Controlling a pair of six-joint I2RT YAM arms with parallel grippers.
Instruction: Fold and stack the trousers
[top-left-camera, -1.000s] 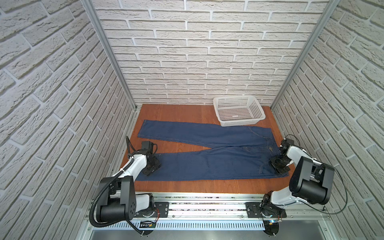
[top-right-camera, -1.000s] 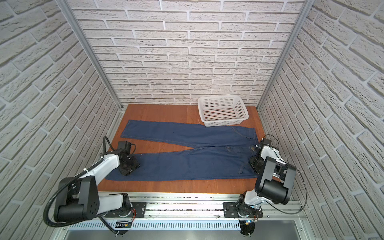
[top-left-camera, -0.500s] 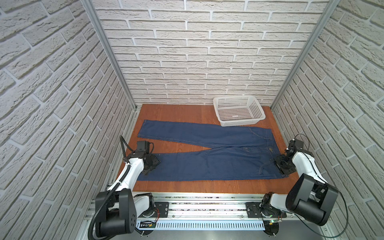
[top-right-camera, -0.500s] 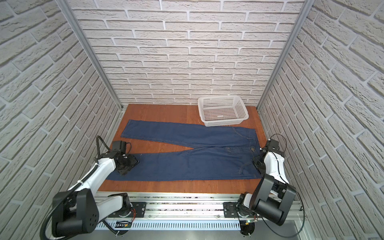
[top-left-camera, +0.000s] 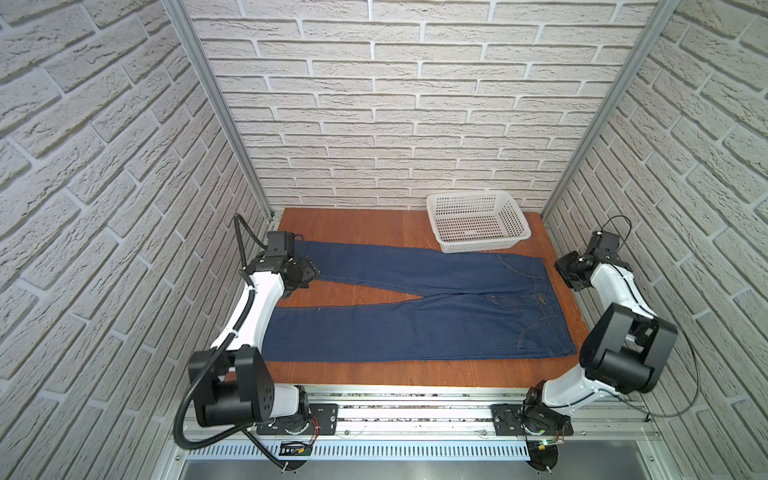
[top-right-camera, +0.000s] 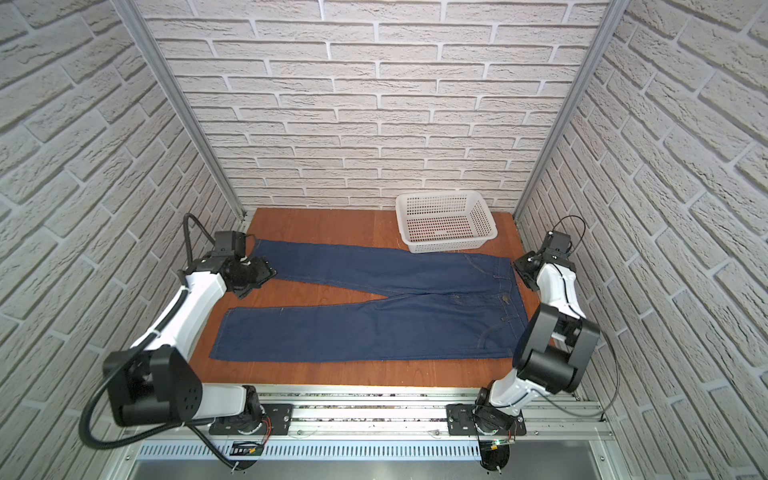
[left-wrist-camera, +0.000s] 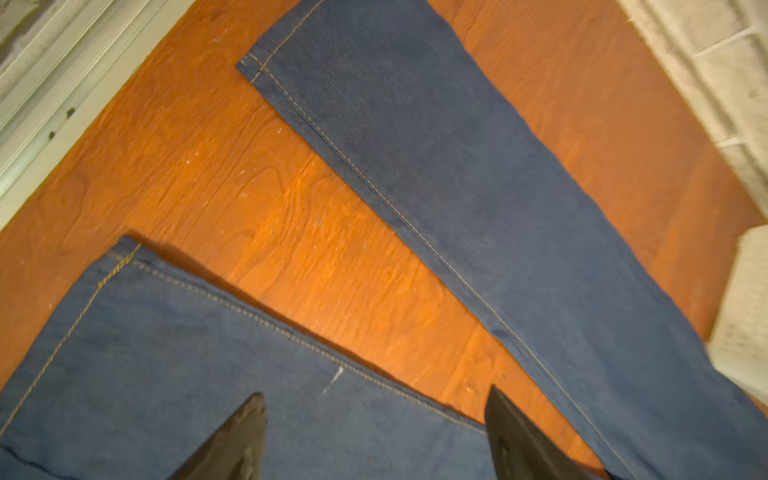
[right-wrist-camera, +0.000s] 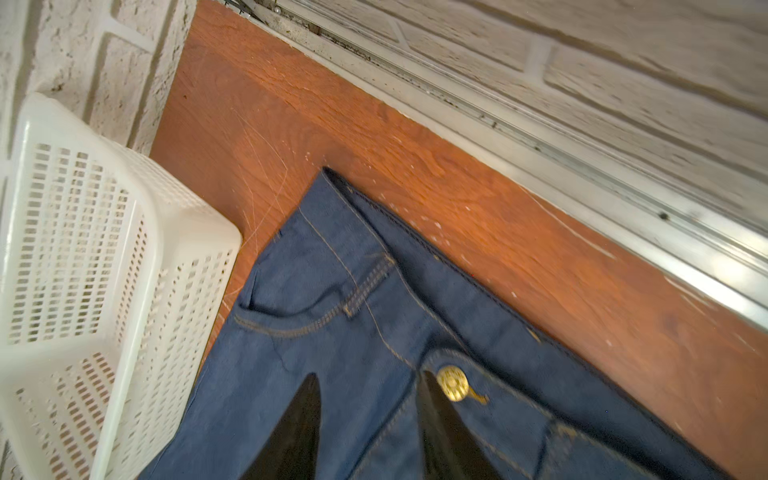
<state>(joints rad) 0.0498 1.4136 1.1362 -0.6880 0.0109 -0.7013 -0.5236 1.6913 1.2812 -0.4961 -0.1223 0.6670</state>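
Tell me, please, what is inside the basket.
Nothing shows inside the basket: in both top views only its bare perforated floor is seen. Its near wall may hide a thin strip of that floor just behind it.

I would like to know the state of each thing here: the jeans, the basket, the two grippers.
jeans: unfolded, lying flat, legs spread apart.
basket: upright, empty.
left gripper: open, holds nothing.
right gripper: open, holds nothing.
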